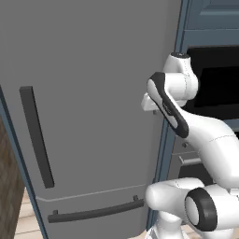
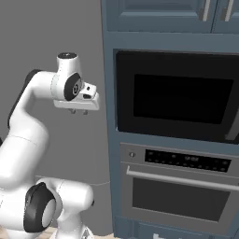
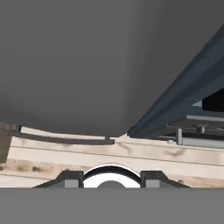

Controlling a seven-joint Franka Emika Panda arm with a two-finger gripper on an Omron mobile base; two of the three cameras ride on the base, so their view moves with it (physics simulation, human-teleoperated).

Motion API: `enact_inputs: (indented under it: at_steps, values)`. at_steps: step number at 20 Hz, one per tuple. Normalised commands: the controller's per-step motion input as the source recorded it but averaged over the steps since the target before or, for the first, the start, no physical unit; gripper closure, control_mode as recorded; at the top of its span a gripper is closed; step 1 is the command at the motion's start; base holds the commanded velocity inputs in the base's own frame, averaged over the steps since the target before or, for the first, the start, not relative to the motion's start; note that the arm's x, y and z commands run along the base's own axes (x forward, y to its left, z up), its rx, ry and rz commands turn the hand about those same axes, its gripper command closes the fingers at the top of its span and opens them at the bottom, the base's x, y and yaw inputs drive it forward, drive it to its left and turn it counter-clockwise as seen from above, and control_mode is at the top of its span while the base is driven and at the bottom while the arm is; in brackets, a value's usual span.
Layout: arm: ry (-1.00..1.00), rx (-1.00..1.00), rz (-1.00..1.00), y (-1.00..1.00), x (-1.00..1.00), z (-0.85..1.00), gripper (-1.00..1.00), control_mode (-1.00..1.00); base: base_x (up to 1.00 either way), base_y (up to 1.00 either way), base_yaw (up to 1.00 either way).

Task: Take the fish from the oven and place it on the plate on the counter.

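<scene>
1. I see the gripper (image 2: 78, 111) hanging high in the air, in front of the big grey fridge door (image 1: 93, 93), pointing down toward the wooden floor (image 3: 87, 157).
2. In the hand view the two finger tips (image 3: 70, 180) stand apart with nothing between them. I judge them partly open and empty, but how wide exactly I cannot tell well.
3. The oven (image 2: 179, 186) is in the blue-grey cabinet column, under the black-windowed appliance (image 2: 179, 98). Its door looks closed, with the long handle bar (image 2: 179, 178) across the top of it.
4. The fish I cannot see; I suppose it is inside, behind this door. The plate and the counter are also not where I can point at them.
5. The relation that matters now: from the fingers, the oven handle lies lower and to the robot's right, well apart. In the hand view the handle shows at the right edge.
6. The handle runs horizontally, so I think the fingers must come down, turn toward the door and close over and under the bar.
7. My judgement: the task is at its start, the door must be opened first.
</scene>
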Motion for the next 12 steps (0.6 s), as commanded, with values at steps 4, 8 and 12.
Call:
enact_inputs:
  at_steps: [4, 8, 12]
  values:
    - [0.06, 0.00, -0.01, -0.18, 0.00, -0.06, -1.00, -1.00, 0.00, 0.00, 0.00]
    - [0.01, 0.09, -0.09, -0.79, -0.09, -0.06, -1.00, -1.00, 0.00, 0.00, 0.00]
    - [-0.05, 0.30, -0.11, -0.94, -0.25, 0.00, -1.00, -1.00, 0.00, 0.00, 0.00]
